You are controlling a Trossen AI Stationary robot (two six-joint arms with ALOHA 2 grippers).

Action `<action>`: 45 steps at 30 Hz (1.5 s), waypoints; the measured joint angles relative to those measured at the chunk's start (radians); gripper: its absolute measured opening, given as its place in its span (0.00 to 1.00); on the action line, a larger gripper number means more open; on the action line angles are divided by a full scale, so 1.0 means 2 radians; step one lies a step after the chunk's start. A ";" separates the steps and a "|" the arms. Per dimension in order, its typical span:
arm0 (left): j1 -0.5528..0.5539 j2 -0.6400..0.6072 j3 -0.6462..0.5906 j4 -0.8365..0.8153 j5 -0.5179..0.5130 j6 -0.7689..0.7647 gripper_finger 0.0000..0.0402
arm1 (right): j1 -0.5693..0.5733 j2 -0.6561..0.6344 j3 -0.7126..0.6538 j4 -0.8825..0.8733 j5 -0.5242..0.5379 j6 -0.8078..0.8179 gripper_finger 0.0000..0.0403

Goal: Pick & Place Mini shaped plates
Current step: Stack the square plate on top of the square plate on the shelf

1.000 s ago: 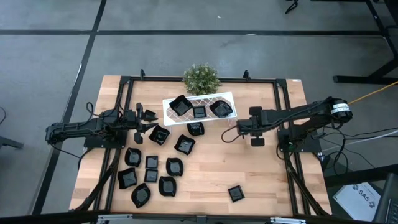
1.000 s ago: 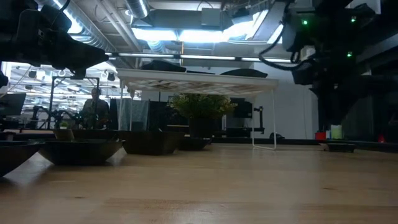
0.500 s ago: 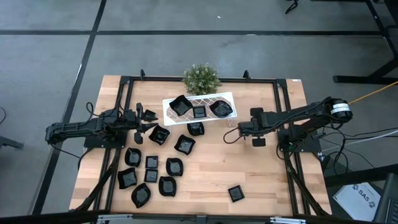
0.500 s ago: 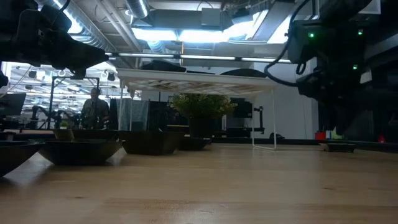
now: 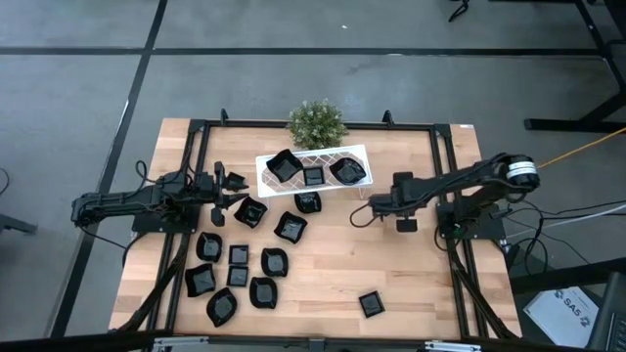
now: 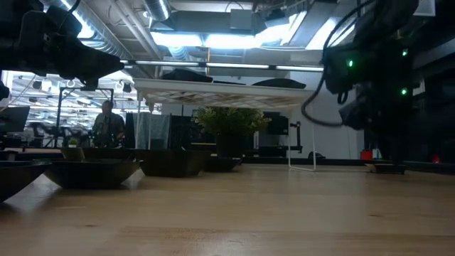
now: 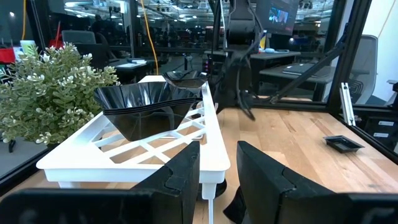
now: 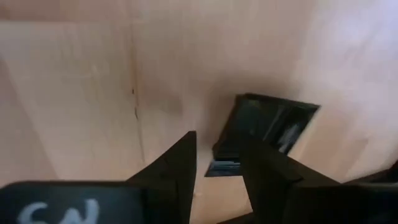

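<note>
The right hand (image 5: 367, 211), its fingers standing a little apart and holding nothing, is drawing back from beside the white rack (image 5: 311, 172) and tilting down toward the bench (image 5: 421, 284), where its wrist view is now showing a square black plate (image 8: 264, 134) lying just ahead of the fingertips. This is probably the approach to the next pick. The left hand (image 5: 227, 192), slightly open and empty, is waiting near the rack's other end, with most mini shaped plates (image 5: 240, 264) lying loose below it.

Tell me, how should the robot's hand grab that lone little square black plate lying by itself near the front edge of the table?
The lone square plate lies flat on the bare table, with no neighbours. Probably best: come straight down from above and pinch one raised rim edge, one finger inside the dish, one outside. Its low, flat shape gives little to grip from the side. The right hand is nearer.
</note>
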 joint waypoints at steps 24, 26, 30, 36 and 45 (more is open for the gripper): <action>0.000 0.000 0.000 0.000 0.000 0.000 0.25 | -0.022 0.034 0.002 -0.001 0.026 0.010 0.03; 0.000 0.000 0.000 0.000 0.000 0.000 0.25 | -0.022 0.034 0.002 -0.002 0.027 0.010 0.02; 0.000 0.000 0.000 0.000 0.000 0.000 0.25 | -0.022 0.032 0.009 -0.004 0.025 0.022 0.02; 0.000 0.000 0.000 0.000 0.000 0.000 0.25 | -0.022 0.000 0.028 -0.015 0.011 0.047 0.01; 0.000 0.000 0.000 0.000 0.000 0.000 0.25 | -0.022 -0.075 0.057 -0.068 -0.022 0.121 0.00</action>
